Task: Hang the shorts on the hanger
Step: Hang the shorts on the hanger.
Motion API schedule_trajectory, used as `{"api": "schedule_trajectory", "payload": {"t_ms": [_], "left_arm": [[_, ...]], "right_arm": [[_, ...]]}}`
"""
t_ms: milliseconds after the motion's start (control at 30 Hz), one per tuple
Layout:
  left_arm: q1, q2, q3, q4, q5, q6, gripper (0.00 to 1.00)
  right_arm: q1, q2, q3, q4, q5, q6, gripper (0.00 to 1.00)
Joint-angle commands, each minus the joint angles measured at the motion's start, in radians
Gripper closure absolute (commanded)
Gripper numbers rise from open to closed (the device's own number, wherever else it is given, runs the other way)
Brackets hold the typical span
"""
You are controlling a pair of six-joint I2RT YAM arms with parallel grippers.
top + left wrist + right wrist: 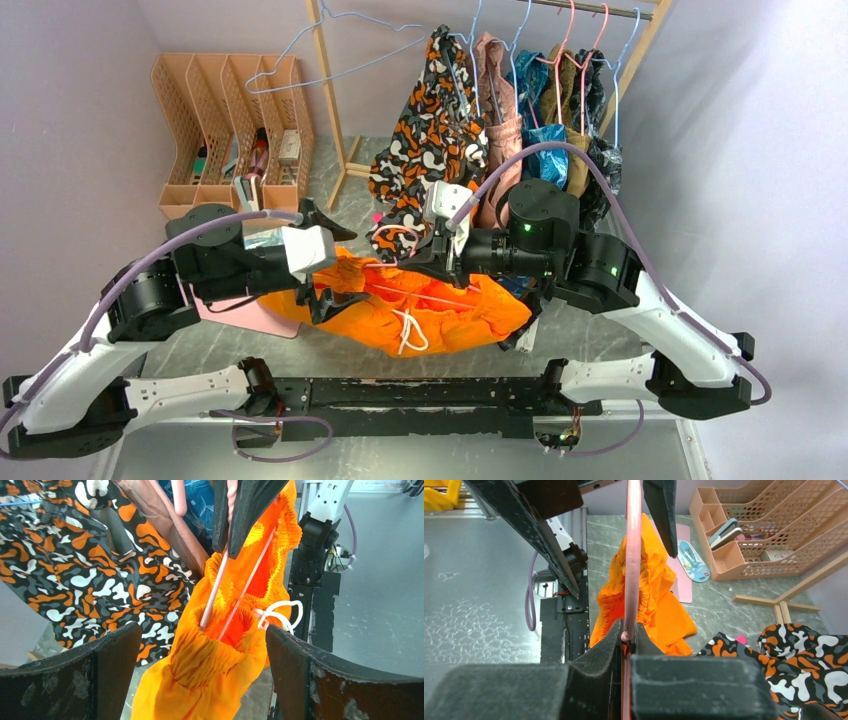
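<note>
My left pincer (204, 629) stands wide open and grips nothing. Its two fingers straddle the gathered waistband of the shorts (440, 320) and the pink wire that runs through it. Judgement: I hold it spread there so it can close on the hanger and take it over before my right pincer lets go. The shorts hang between my two pincers, bunched on the wire of the hanger (632, 530), which passes through the waist opening. The white drawstring (408, 330) dangles at the front. The lower fabric sags to the counter (580, 345); contact is probable, not certain. My right pincer (627, 627) is closed tight on the hanger wire and holds it raised, giving the cloth a fixed rail. The patterned garment (420, 130) hangs just behind, a snag risk.
</note>
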Motion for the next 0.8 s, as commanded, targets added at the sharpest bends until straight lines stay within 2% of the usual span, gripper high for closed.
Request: {"api": "schedule_trajectory", "payload": {"t_ms": [0, 233, 300, 367, 500, 600, 633, 667, 700, 767], "left_arm": [[-0.004, 0.012, -0.007, -0.002, 0.062, -0.016, 0.02], [-0.004, 0.086, 0.036, 0.01, 0.11, 0.008, 0.0], [-0.004, 0.111, 0.053, 0.005, 0.132, 0.017, 0.06], [-0.004, 0.13, 0.064, -0.002, 0.148, 0.027, 0.18], [-0.004, 0.144, 0.058, -0.003, 0.15, 0.034, 0.51], [-0.004, 0.128, 0.034, 0.008, 0.124, 0.036, 0.68], [-0.004, 0.121, 0.024, 0.014, 0.112, 0.035, 0.76], [-0.004, 0.114, 0.014, 0.021, 0.096, 0.033, 0.89], [-0.004, 0.103, 0.001, 0.027, 0.082, 0.03, 0.92], [-0.004, 0.086, -0.019, 0.041, 0.063, 0.025, 0.93]], "right_arm": [[0.001, -0.037, -0.006, 0.077, -0.063, 0.016, 1.0], [0.0, -0.019, -0.014, 0.082, -0.095, 0.014, 1.0], [0.0, -0.01, -0.008, 0.084, -0.104, 0.012, 1.0], [0.001, -0.005, -0.006, 0.088, -0.109, 0.009, 1.0], [0.001, 0.0, -0.007, 0.095, -0.106, 0.008, 1.0], [0.001, -0.002, -0.009, 0.1, -0.106, 0.011, 1.0], [0.001, -0.003, -0.01, 0.1, -0.106, 0.013, 1.0], [0.0, -0.004, -0.011, 0.1, -0.107, 0.016, 1.0], [0.001, -0.004, -0.012, 0.1, -0.112, 0.019, 1.0], [0.001, -0.001, -0.01, 0.093, -0.125, 0.024, 1.0]]}}
